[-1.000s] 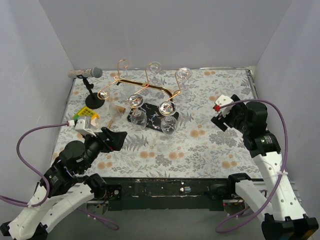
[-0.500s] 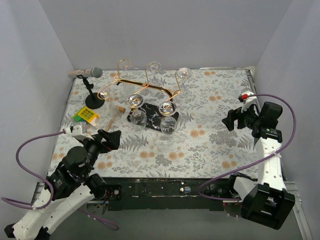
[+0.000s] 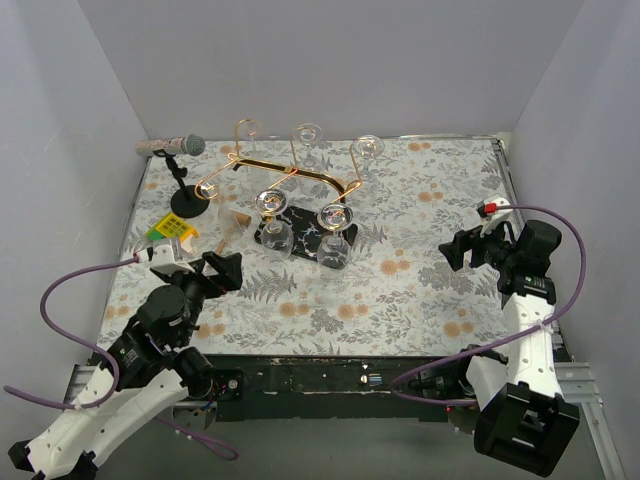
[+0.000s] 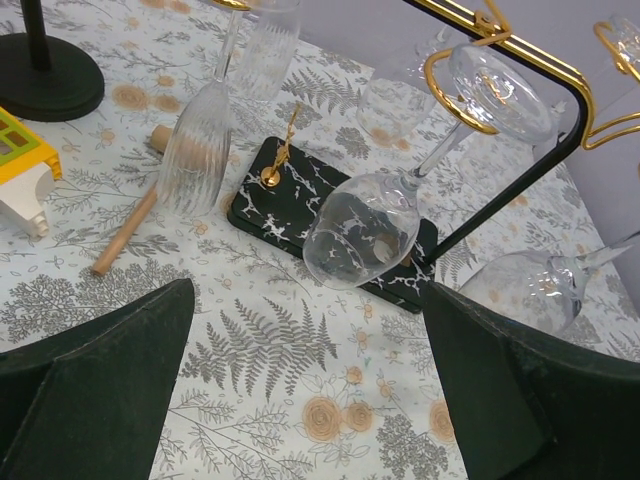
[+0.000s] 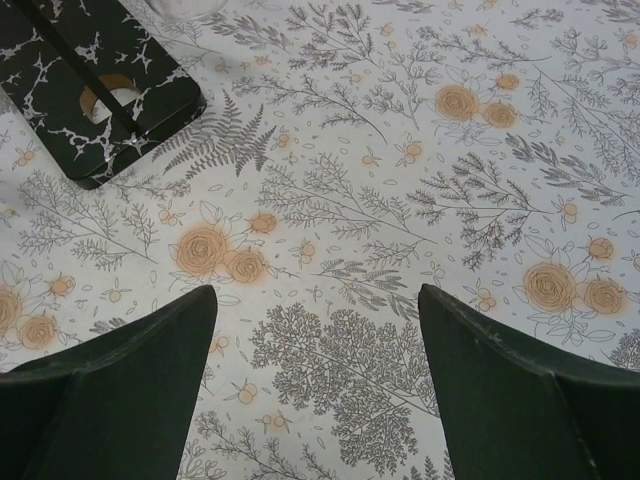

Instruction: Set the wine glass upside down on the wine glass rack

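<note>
The left gripper [image 3: 225,270] hangs well above the near-left of the table [image 3: 420,290], jaws spread wide with nothing between them. The right gripper [image 3: 452,252] sits off at the right side, just as released and just as empty.

The glass [image 4: 362,232] closest to the left jaws hangs on the rack [image 3: 295,170]. Its foot is caught in a gold loop up top and its bowl is down, just above the black base [image 4: 290,195]. From the left jaws it lies ahead, far and a little right. Its long axis slants from the foot, high and far-right, down to the bowl, low and near-left. A second glass [image 4: 530,290] hangs the same way further right.

I see no glass loose on the table, so the hanging looks done to me, though I cannot tell which glass was meant. If either one needs touching, the left arm is clearly nearer; the right is well apart from both.
</note>
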Robot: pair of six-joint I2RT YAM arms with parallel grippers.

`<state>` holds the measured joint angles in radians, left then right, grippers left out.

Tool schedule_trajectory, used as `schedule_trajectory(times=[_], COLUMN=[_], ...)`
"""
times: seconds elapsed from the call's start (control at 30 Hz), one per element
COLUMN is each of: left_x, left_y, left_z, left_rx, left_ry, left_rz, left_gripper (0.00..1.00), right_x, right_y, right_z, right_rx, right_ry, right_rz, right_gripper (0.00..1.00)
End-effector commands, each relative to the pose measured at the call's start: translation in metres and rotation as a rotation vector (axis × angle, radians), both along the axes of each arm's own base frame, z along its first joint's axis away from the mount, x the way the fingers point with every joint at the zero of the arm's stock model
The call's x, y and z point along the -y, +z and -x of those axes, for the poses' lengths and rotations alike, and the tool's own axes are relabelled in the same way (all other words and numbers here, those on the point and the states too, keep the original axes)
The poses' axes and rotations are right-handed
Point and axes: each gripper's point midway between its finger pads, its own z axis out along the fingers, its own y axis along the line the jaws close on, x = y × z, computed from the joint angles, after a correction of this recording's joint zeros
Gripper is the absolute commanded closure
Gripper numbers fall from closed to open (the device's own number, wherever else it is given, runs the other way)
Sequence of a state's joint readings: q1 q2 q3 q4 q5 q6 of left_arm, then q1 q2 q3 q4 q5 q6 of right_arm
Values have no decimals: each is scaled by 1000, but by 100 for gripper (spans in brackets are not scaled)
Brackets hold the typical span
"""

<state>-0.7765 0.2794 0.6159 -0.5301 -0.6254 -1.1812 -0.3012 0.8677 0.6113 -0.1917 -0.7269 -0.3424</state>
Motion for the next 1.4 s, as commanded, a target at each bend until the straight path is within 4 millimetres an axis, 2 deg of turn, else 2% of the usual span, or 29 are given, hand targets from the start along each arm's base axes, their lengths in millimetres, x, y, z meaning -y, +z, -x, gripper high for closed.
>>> schedule_trajectory(times=[0.0,0.53,0.97,1.13,1.37], left_x=[-9,-23,-16,-25,-51], left_y=[1,-16,-32,-40,-46], left_z=[-10,-26,-40,-53,-65], left_rx=[39,120,93,56,8], left_ry=[69,170,156,169,229], left_rz=[-56,-192,-280,-241,-189], left_gripper=[2,2,2,2,2], right_x=[-1,1,1,0,-2], right_y=[12,3,3,3,5], right_z=[-4,-5,-6,-5,-2], right_rx=[56,89,119,126,144], right_ry=[5,-20,-14,-7,0], right_rz=[-19,-32,-26,-24,-16], right_gripper=[10,10,9,9,9])
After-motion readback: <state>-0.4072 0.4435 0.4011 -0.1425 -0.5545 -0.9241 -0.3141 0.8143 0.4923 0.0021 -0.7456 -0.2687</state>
